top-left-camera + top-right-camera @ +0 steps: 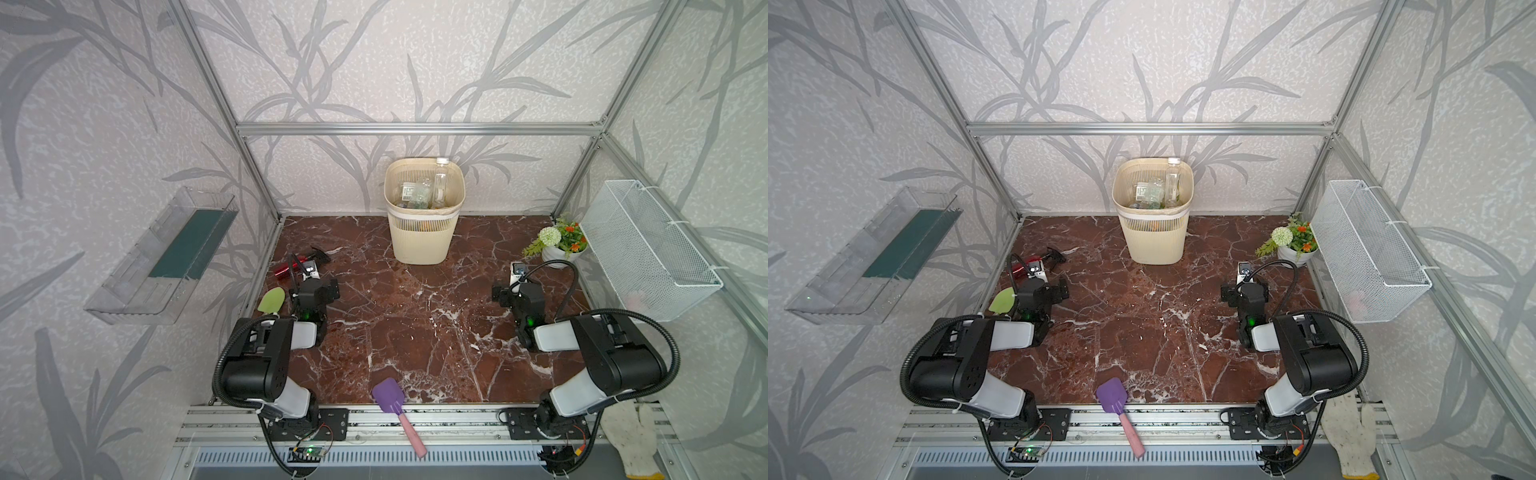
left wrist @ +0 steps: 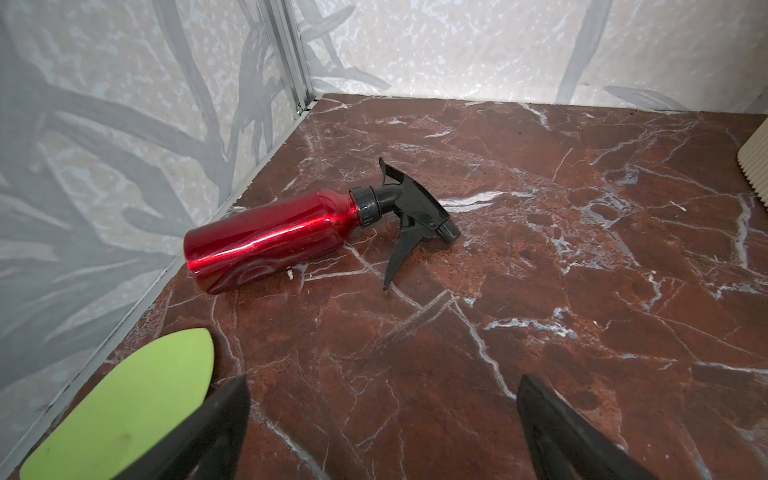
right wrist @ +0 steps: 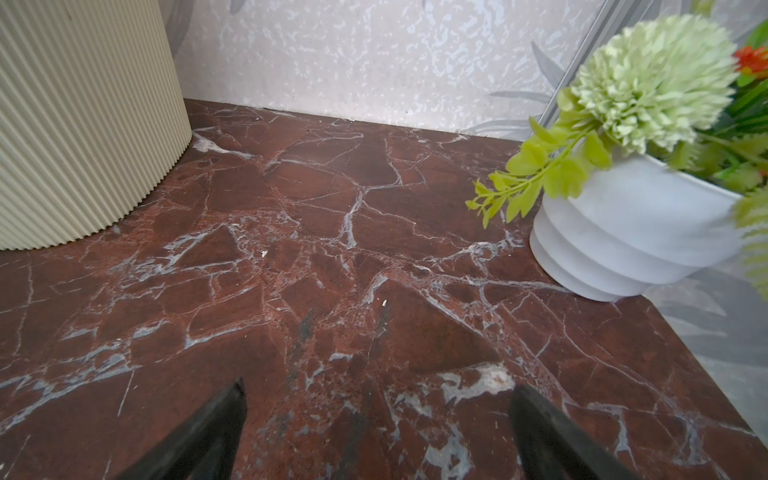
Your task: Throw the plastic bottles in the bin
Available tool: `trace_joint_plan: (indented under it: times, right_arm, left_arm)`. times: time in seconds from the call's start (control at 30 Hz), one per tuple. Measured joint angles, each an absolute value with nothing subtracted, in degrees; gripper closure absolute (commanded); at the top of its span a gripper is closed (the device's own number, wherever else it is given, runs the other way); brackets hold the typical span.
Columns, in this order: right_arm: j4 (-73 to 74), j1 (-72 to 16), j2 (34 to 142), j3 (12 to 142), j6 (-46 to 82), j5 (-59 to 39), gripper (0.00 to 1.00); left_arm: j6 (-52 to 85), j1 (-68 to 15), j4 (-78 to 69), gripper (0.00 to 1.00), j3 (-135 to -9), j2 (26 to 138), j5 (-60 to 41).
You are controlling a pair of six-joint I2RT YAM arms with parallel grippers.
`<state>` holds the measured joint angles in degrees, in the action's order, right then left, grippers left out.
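Note:
The cream slatted bin [image 1: 419, 241] [image 1: 1154, 241] stands at the back centre of the marble floor. The only plastic bottles [image 1: 440, 183] [image 1: 1172, 183] I see are inside it: several clear ones, one upright with a white cap above the rim. My left gripper [image 1: 322, 289] [image 2: 383, 380] hovers low at the left side, open, with bare marble between its fingers. My right gripper [image 1: 511, 291] [image 3: 379, 383] sits low at the right, also open and empty. The bin's ribbed wall [image 3: 83, 124] shows in the right wrist view.
A red metallic spray bottle [image 2: 270, 241] lies by the left wall, with a green scoop [image 2: 124, 407] near it. A purple pink-handled scoop [image 1: 388, 397] lies at the front edge. A white flower pot [image 3: 623, 232], wire basket [image 1: 648, 249] and clear tray [image 1: 162, 257] line the sides.

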<state>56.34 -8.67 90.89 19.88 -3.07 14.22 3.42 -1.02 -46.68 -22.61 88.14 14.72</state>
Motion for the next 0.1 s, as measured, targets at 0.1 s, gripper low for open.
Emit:
trace_joint_plan:
  times: [0.1]
  right_arm:
    - [56.3, -8.7, 90.9, 19.9, -3.1, 14.0, 0.01]
  left_arm:
    - [3.4, -1.0, -46.7, 0.01, -22.6, 88.1, 14.7]
